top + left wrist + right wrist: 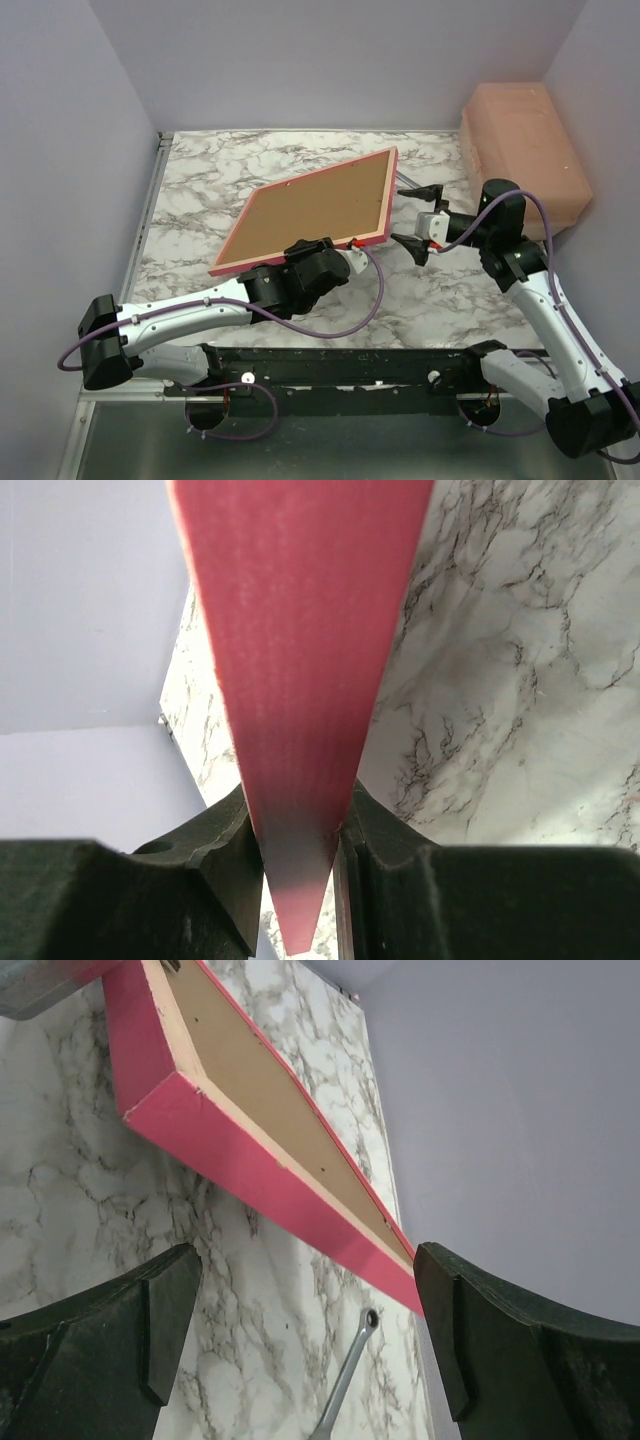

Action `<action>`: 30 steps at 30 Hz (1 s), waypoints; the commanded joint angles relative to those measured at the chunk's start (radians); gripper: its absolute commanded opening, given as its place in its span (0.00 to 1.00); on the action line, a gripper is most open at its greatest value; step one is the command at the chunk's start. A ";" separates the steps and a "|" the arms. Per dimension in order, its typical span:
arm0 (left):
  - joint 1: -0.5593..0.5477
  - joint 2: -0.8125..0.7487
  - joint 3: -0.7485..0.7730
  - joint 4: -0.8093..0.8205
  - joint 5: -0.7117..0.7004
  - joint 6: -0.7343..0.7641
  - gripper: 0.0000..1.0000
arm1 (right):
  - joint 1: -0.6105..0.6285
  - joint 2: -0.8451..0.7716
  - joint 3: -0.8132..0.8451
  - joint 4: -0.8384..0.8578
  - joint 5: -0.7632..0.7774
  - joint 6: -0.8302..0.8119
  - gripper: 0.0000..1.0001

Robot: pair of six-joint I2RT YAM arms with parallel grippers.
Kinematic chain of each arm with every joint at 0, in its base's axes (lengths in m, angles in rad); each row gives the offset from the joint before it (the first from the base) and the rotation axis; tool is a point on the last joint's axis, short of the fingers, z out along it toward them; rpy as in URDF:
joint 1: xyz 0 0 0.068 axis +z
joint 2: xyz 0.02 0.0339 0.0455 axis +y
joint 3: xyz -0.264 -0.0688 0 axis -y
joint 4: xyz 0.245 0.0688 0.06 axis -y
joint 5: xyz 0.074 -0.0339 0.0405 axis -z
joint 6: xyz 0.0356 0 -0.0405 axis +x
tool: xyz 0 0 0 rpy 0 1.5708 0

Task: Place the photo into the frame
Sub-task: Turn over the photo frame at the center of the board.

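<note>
- Left gripper [345, 248] pinches the thin pink rectangular frame [389, 195], raised at a tilt mid-picture, with the brown fibreboard backing panel [315, 210] upward.
- Right gripper [418, 218] is spread wide just right of it.
- The photo is not visible.
- Step, probably: repositioning the frame. The next move calls for a square hold on its right edge.

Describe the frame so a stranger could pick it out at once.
On the marble table, look near the middle, where the left pincer grips a flat rectangle tilted off the surface. That is the frame: thin bright pink border around a brown board, unlike the salmon block at the far right.
</note>
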 commanded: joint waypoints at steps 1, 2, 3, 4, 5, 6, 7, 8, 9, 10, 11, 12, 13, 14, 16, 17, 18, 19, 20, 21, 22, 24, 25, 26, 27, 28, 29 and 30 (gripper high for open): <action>-0.011 -0.044 0.063 0.020 0.032 -0.072 0.09 | 0.008 0.067 0.075 0.006 -0.169 -0.137 0.94; -0.013 -0.043 0.064 0.016 0.035 -0.075 0.09 | 0.012 0.085 0.085 0.005 -0.186 -0.148 0.93; -0.013 -0.041 0.065 0.012 0.037 -0.078 0.09 | 0.022 0.104 0.093 0.004 -0.192 -0.160 0.91; -0.014 -0.039 0.066 0.010 0.039 -0.080 0.09 | 0.033 0.117 0.102 0.005 -0.193 -0.166 0.91; -0.015 -0.037 0.065 0.009 0.042 -0.082 0.09 | 0.047 0.135 0.110 0.004 -0.194 -0.173 0.90; -0.015 -0.034 0.065 0.009 0.043 -0.082 0.09 | 0.062 0.151 0.118 0.000 -0.194 -0.180 0.89; -0.016 -0.030 0.067 0.006 0.041 -0.086 0.09 | 0.075 0.163 0.128 -0.007 -0.196 -0.187 0.88; -0.017 -0.026 0.072 0.001 0.041 -0.091 0.09 | 0.094 0.179 0.137 -0.025 -0.192 -0.202 0.86; -0.018 -0.019 0.077 -0.004 0.041 -0.094 0.09 | 0.111 0.191 0.147 -0.041 -0.184 -0.220 0.83; -0.018 -0.016 0.082 -0.009 0.041 -0.097 0.09 | 0.127 0.207 0.155 -0.071 -0.177 -0.240 0.81; -0.019 -0.015 0.084 -0.011 0.040 -0.097 0.09 | 0.140 0.219 0.164 -0.096 -0.168 -0.264 0.78; -0.019 -0.014 0.086 -0.010 0.040 -0.097 0.09 | 0.151 0.234 0.171 -0.128 -0.161 -0.290 0.76; -0.020 -0.014 0.088 -0.011 0.040 -0.097 0.09 | 0.160 0.246 0.177 -0.151 -0.157 -0.309 0.74; -0.021 -0.014 0.090 -0.011 0.040 -0.096 0.09 | 0.164 0.254 0.181 -0.171 -0.156 -0.326 0.72; -0.021 -0.016 0.089 -0.011 0.039 -0.094 0.09 | 0.167 0.257 0.176 -0.181 -0.160 -0.332 0.67; -0.022 -0.017 0.090 -0.011 0.038 -0.094 0.09 | 0.169 0.254 0.172 -0.175 -0.159 -0.329 0.64; -0.021 -0.018 0.089 -0.011 0.037 -0.094 0.09 | 0.169 0.251 0.167 -0.171 -0.158 -0.327 0.61; -0.021 -0.020 0.087 -0.011 0.037 -0.094 0.09 | 0.170 0.247 0.164 -0.170 -0.155 -0.325 0.58; -0.021 -0.021 0.086 -0.011 0.036 -0.094 0.09 | 0.169 0.244 0.162 -0.170 -0.153 -0.323 0.57; -0.021 -0.022 0.086 -0.011 0.033 -0.093 0.10 | 0.169 0.243 0.161 -0.172 -0.153 -0.323 0.55; -0.022 -0.021 0.086 -0.012 0.031 -0.093 0.10 | 0.169 0.241 0.161 -0.176 -0.153 -0.323 0.53; -0.022 -0.021 0.089 -0.016 0.023 -0.092 0.10 | 0.169 0.238 0.159 -0.186 -0.154 -0.323 0.45; -0.022 -0.020 0.089 -0.015 0.021 -0.090 0.11 | 0.169 0.236 0.157 -0.189 -0.155 -0.325 0.41; -0.022 -0.023 0.091 -0.016 0.018 -0.088 0.12 | 0.169 0.235 0.156 -0.190 -0.154 -0.325 0.38; -0.021 -0.024 0.092 -0.016 0.018 -0.087 0.15 | 0.170 0.235 0.153 -0.190 -0.156 -0.325 0.35; -0.022 -0.026 0.095 -0.016 0.018 -0.085 0.18 | 0.169 0.234 0.152 -0.189 -0.155 -0.324 0.32; -0.022 -0.026 0.097 -0.016 0.018 -0.083 0.19 | 0.169 0.232 0.152 -0.188 -0.154 -0.322 0.28; -0.021 -0.027 0.099 -0.017 0.017 -0.083 0.20 | 0.169 0.232 0.153 -0.188 -0.155 -0.319 0.25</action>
